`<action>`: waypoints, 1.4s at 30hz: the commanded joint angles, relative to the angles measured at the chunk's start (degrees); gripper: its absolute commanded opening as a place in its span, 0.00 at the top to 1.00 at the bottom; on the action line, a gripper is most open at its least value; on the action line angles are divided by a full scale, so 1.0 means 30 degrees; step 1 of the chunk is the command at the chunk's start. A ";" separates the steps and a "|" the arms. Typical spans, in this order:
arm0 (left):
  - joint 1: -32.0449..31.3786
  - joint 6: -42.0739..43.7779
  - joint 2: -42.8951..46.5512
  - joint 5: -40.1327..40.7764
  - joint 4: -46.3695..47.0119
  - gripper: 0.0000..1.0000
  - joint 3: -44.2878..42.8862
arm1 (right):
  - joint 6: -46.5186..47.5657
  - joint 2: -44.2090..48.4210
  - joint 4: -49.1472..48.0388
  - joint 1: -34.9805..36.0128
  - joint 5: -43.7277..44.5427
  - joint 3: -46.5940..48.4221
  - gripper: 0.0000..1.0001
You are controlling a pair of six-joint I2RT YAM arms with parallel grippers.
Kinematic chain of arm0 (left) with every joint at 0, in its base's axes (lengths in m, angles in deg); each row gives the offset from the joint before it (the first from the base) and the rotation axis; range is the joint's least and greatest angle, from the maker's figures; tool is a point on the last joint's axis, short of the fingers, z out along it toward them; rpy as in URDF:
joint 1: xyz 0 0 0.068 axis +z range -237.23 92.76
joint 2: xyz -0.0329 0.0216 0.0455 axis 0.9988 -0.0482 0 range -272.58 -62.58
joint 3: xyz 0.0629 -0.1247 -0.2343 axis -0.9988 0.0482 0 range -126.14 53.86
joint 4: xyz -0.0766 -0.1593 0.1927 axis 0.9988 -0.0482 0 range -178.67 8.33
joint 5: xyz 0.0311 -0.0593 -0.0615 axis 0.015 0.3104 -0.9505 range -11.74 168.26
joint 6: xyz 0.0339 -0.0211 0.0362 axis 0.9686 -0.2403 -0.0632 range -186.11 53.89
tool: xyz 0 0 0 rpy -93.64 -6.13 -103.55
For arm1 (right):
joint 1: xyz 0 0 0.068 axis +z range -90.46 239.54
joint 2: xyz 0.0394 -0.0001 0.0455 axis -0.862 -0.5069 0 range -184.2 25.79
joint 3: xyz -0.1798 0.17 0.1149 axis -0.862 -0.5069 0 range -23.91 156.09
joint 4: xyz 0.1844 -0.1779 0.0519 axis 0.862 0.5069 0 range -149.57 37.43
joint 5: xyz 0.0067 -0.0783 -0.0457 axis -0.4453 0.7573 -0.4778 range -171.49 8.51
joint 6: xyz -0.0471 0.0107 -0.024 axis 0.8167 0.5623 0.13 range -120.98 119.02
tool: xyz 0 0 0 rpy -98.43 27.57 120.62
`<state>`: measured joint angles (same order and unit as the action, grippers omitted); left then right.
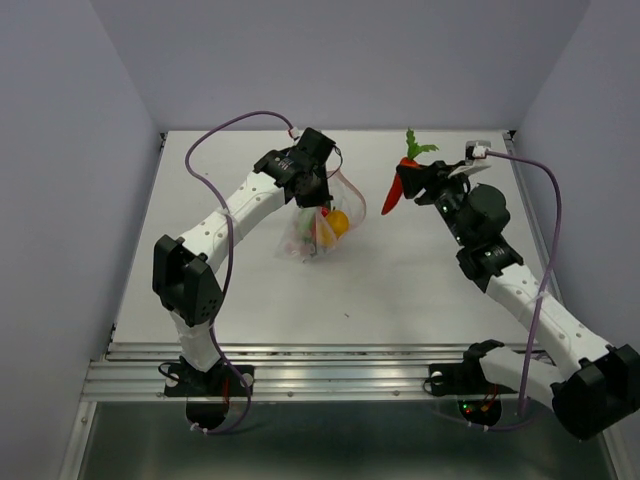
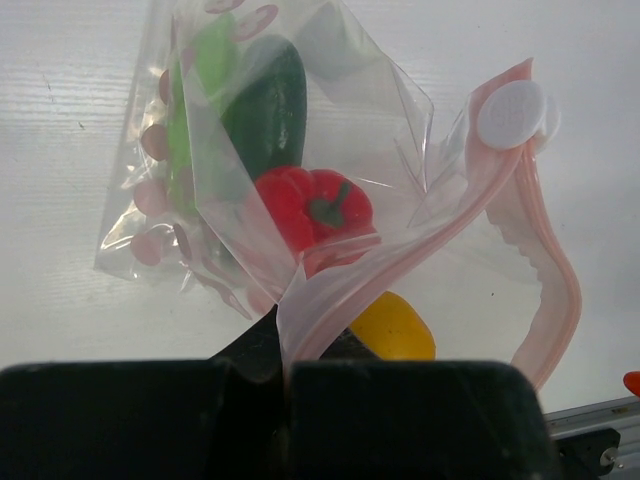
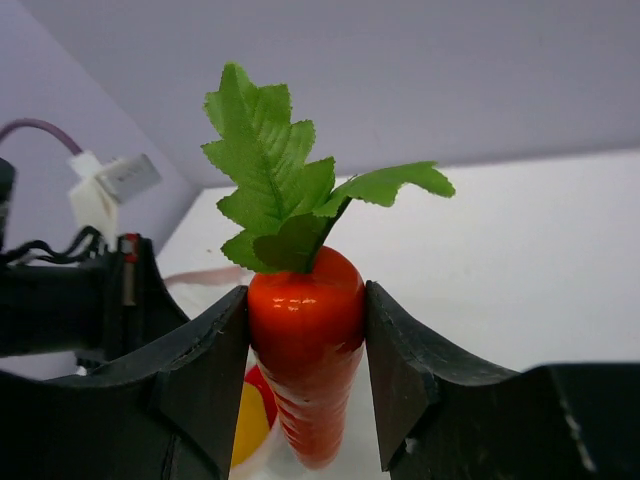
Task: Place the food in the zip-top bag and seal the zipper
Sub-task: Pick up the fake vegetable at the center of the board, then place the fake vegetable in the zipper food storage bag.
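Note:
My left gripper (image 1: 318,190) is shut on the pink zipper strip (image 2: 420,250) of the clear dotted zip-top bag (image 1: 312,230) and holds its mouth up above the table. Inside the bag I see the dark green cucumber (image 2: 268,110), the light green pepper (image 2: 205,70), the red bell pepper (image 2: 312,205) and the yellow-orange round one (image 2: 395,330). The white slider (image 2: 512,113) sits at the strip's far end. My right gripper (image 1: 412,183) is shut on the red-orange carrot (image 3: 305,350), green top up, held in the air right of the bag.
The white table (image 1: 400,280) spreads under both arms, with a metal rail (image 1: 330,375) along its near edge. Grey walls close in the back and sides.

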<state>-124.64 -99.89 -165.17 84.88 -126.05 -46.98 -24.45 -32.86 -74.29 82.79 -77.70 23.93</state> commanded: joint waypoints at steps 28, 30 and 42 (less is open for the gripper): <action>-0.0069 -0.0283 0.0796 -0.0504 0.0086 1.00 -0.0900 | 0.4567 -0.7195 -1.7941 0.4176 -0.1645 -0.0153 0.57; -0.0069 -0.0254 0.0826 -0.0563 0.0175 1.00 -0.0841 | 0.4861 -0.7664 -1.8822 0.4584 -0.1353 -0.0329 0.57; -0.0040 -0.0459 0.0914 -0.0534 0.0086 1.00 -0.0928 | 0.6209 -0.9335 -2.0200 0.5141 0.0874 -0.1062 0.56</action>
<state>-124.64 -100.89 -165.19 83.28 -126.13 -47.42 -8.60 -60.33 -127.76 96.82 -78.24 21.74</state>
